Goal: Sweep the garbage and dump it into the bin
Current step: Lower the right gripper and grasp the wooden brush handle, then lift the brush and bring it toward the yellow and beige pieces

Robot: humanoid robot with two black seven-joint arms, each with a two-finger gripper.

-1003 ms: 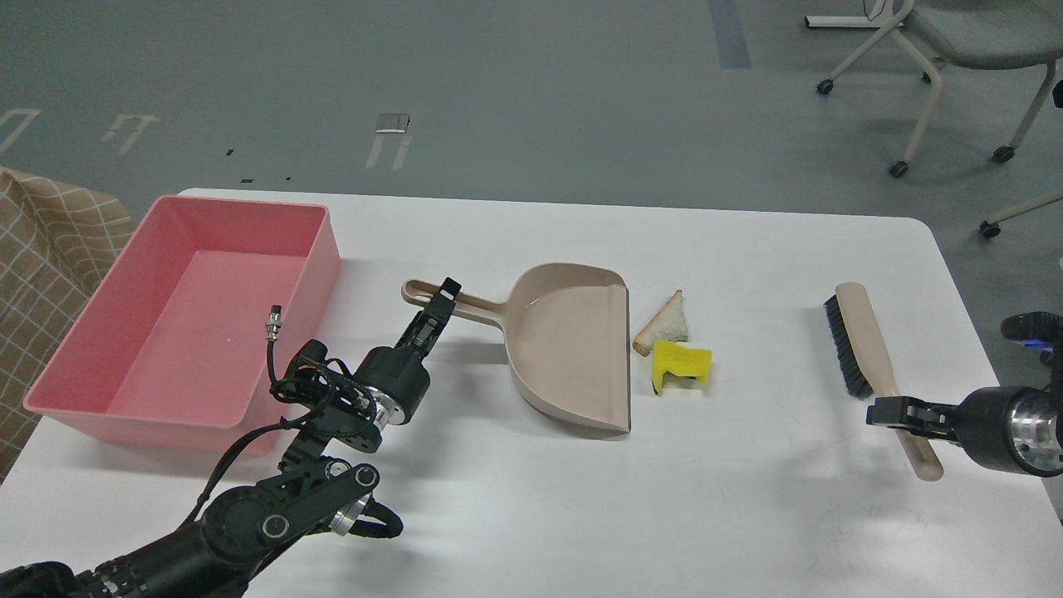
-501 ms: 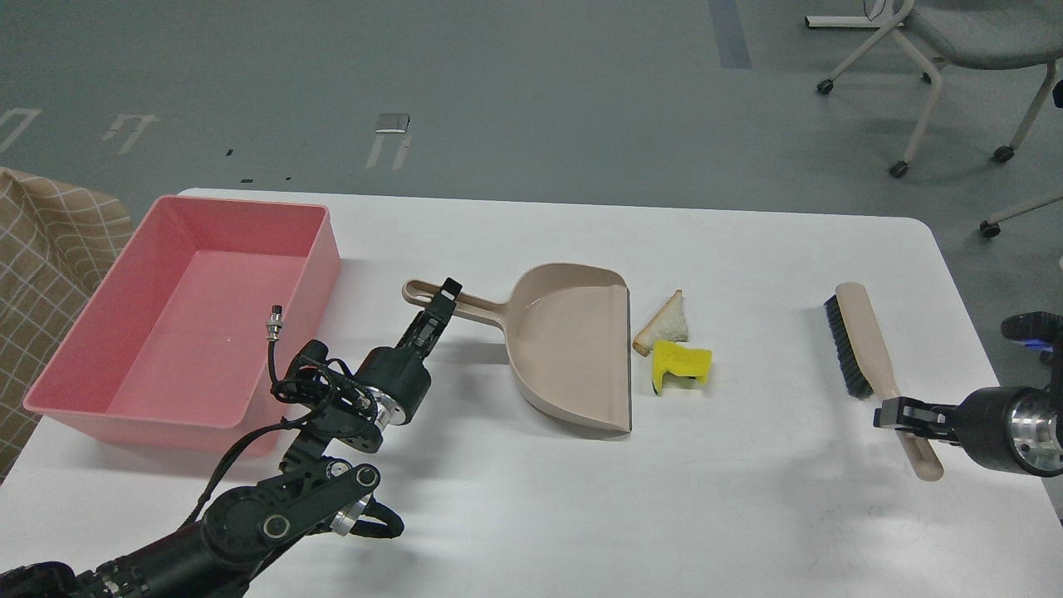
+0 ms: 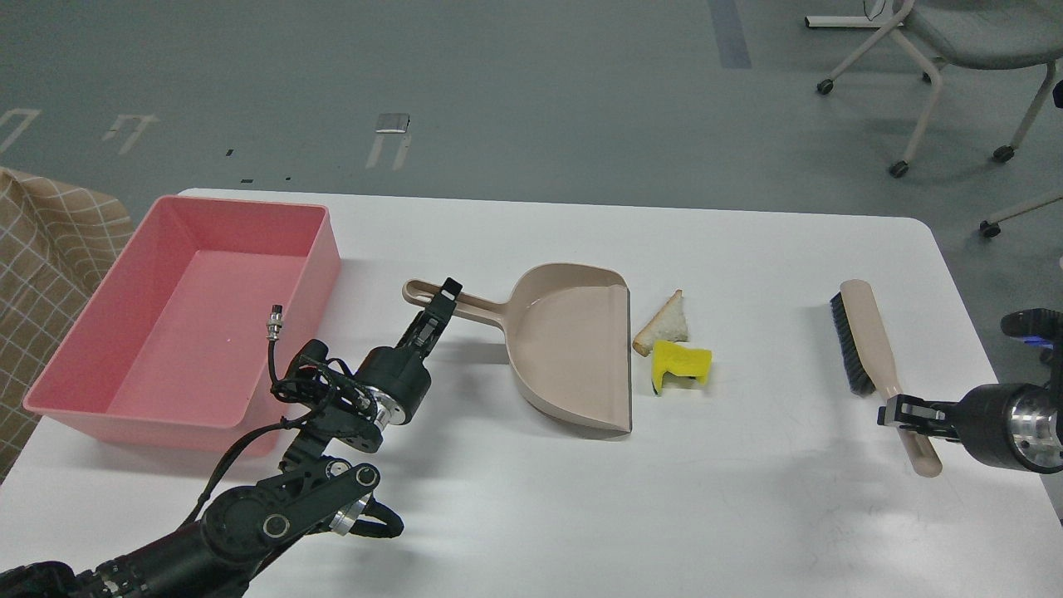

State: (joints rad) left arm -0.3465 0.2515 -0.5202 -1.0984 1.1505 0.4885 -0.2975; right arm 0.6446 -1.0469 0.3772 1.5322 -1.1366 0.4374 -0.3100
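The left claw (image 3: 440, 306) was closed on the handle of the beige dustpan (image 3: 573, 349), which lay flat on the white worktop (image 3: 531, 515) with its open lip facing the garbage. The right claw (image 3: 901, 413) was closed around the thin handle of the brush (image 3: 864, 345); whether the brush rested on the worktop or was slightly raised could not be told.

The bread slice (image 3: 664, 322) and the yellow sponge chunk (image 3: 681, 366) lay touching each other, just beside the dustpan lip. The pink bin (image 3: 66, 374) stood well apart at the left end of the worktop and appeared empty.

Probable failure modes:
- The brush was gripped near the handle end, so sweeping load could twist it in the claw.
- A steep or fast stroke could flick the light sponge chunk past the lip or off the worktop.
- An unsteadied dustpan could slide away when the garbage was pushed against it.
- Early tilting during transfer could spill the load short of the bin.
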